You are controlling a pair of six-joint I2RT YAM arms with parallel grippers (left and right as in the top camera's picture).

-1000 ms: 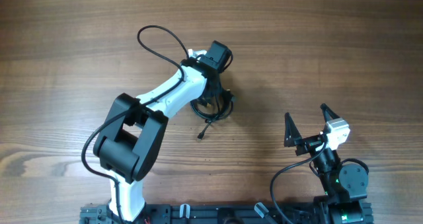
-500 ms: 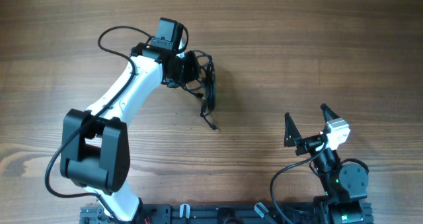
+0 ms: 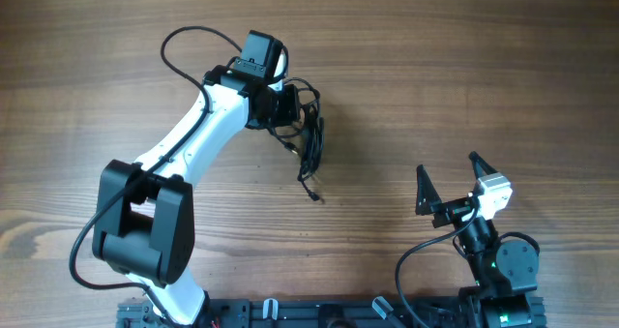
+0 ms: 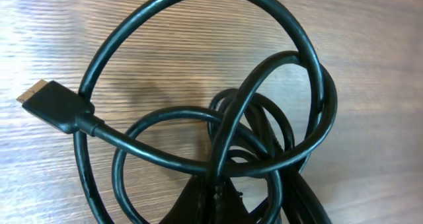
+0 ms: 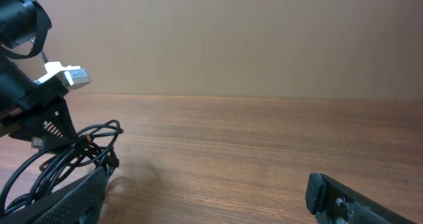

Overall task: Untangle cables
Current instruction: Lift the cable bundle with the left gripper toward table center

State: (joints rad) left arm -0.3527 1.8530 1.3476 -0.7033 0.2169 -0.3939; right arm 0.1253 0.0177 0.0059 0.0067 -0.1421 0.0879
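The cables form a tangle of thin black cords left of the table's middle, with one plug end trailing toward me. My left gripper is shut on the bundle. The left wrist view shows overlapping loops running into the closed jaws of my left gripper, and a black silver-tipped plug over the wood. In the right wrist view, the cables hang from the left arm at the far left. My right gripper stands open near the front right, apart from the cables, with nothing between its fingers.
The wooden table stretches bare to the far right and far left. A thick black wire arcs off the left arm. The arm bases and a black rail line the front edge.
My left arm has swung away from the front and to the left, carrying the cable bundle with it, then drifted slightly back to the right. The right arm has not moved.
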